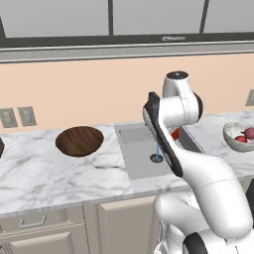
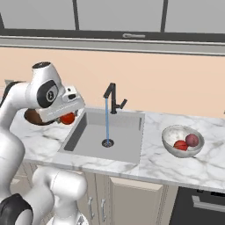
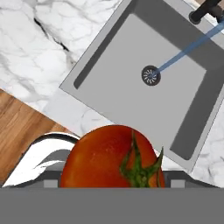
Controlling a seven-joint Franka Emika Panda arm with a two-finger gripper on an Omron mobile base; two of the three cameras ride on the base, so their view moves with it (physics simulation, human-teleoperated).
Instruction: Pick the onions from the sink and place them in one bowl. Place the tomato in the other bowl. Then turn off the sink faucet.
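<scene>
Left base view: tomato (image 1: pixel 174 133) over the sink (image 1: pixel 136 154), behind the arm; right base view: gripper (image 2: pixel 67 115) closed on it above sink's left rim, onions (image 2: pixel 186 142) in grey bowl (image 2: pixel 170 139); hand view: water hits drain (image 3: pixel 150 75).

- A rendered home kitchen.
- A white marble counter (image 2: pixel 176 169) with grey veins runs along a peach wall.
- A grey steel sink (image 2: pixel 90 147) is set into it, with a black faucet (image 2: pixel 113 99) running a thin stream of water.
- Beige cabinet doors and a drawer (image 1: pixel 32 222) with metal handles sit below.
- Wall outlets (image 1: pixel 17 117) and a dark window frame (image 1: pixel 110 20) sit above.
</scene>
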